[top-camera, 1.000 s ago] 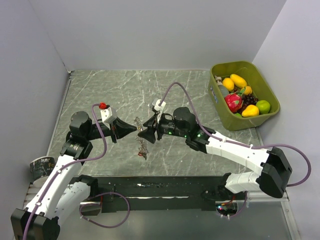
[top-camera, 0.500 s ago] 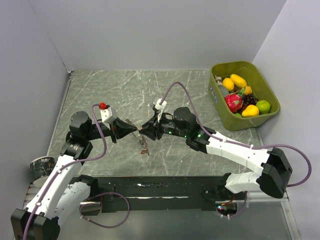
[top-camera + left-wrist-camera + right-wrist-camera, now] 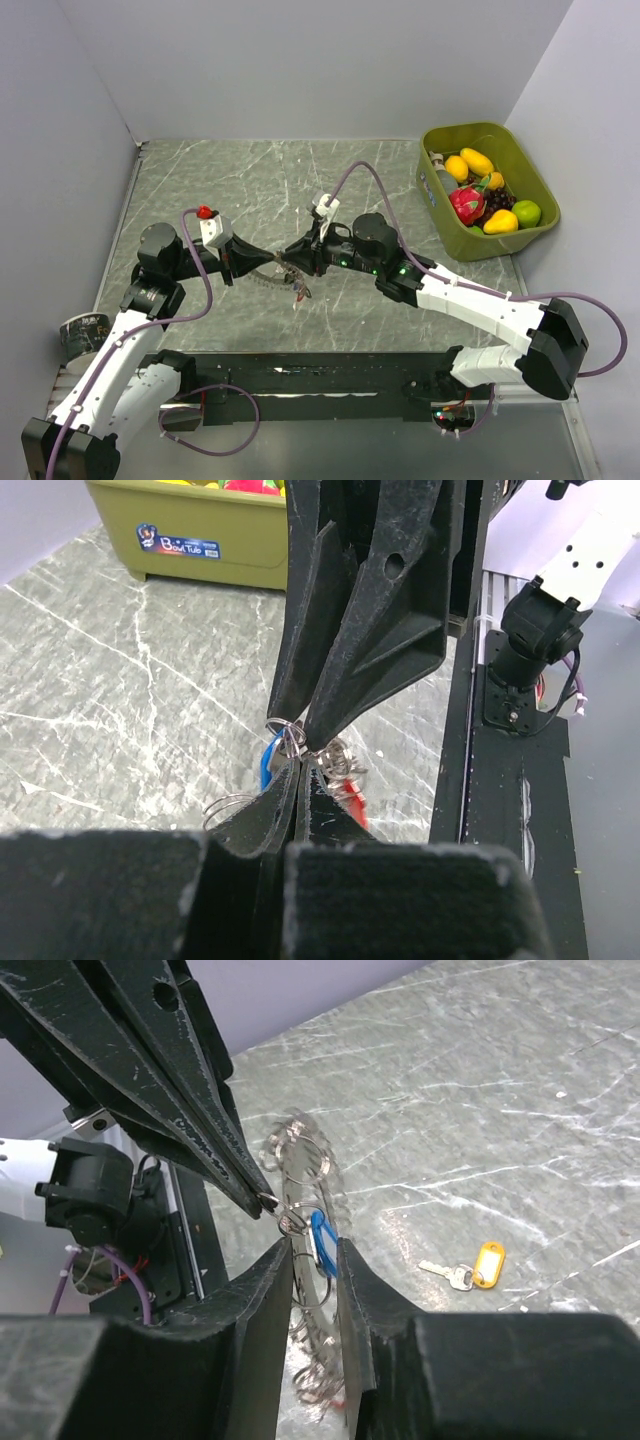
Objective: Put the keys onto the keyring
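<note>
Since a second ago the right gripper [image 3: 291,258] has stayed tip to tip with the left gripper [image 3: 271,262] and drawn its jaws much narrower, and the thin grey metal wire keyring [image 3: 265,280], which hung below the two tips, now lies slung across between them. On the left of the grey marbled table [image 3: 250,180], the left gripper is pressed fully together, its tips pinching the wire of the keyring in mid-air. Tip to tip with it, the right gripper has a slim gap between its fingers. The wire and a blue-tagged silver key [image 3: 320,1243] sit inside that gap, but whether the fingers actually press on them I cannot tell. A red-tagged silver key [image 3: 300,293] dangles just below the meeting point, blurred in the left wrist view. A yellow-tagged silver key [image 3: 487,1263] lies flat on the table, well apart from the ring. Far right, an olive-green plastic bin [image 3: 425,190] holds toy fruit [image 3: 468,203].
</note>
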Motion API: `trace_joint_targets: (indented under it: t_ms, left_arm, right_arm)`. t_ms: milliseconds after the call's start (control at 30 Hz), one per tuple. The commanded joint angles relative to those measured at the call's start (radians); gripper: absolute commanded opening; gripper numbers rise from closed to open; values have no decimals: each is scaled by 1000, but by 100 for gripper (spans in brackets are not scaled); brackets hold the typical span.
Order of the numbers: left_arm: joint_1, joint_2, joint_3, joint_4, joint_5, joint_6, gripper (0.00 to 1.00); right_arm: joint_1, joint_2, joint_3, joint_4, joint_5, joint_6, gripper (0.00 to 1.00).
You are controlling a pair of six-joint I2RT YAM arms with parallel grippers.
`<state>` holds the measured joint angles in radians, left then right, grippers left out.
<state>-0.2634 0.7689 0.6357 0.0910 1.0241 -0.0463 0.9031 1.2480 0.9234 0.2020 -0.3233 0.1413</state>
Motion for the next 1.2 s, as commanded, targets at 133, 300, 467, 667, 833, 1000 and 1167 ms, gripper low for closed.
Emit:
trace_joint_targets:
  t_ms: [133, 300, 467, 667, 833, 1000, 1167]
  left_arm:
    - [-4, -23, 9, 72, 47, -12, 1]
    - [-4, -20, 9, 70, 48, -10, 1]
    - [-4, -19, 9, 70, 48, -9, 1]
    - [-4, -19, 12, 55, 31, 0, 1]
    - [-4, -17, 21, 26, -7, 17, 1]
    - [-4, -13, 33, -20, -61, 36, 1]
    - [-4, -6, 44, -45, -101, 36, 1]
  right_arm:
    - [-13, -45, -9, 45, 16, -2, 26]
    - [-13, -61, -17, 43, 18, -9, 30]
    - [-15, -85, -31, 56, 20, -17, 46]
    - [-24, -96, -41, 20, 87, -35, 53]
    - [-67, -98, -86, -19, 128, -5, 54]
    - [-125, -159, -170, -67, 173, 43, 56]
    - [-133, -194, -192, -275, 239, 60, 58]
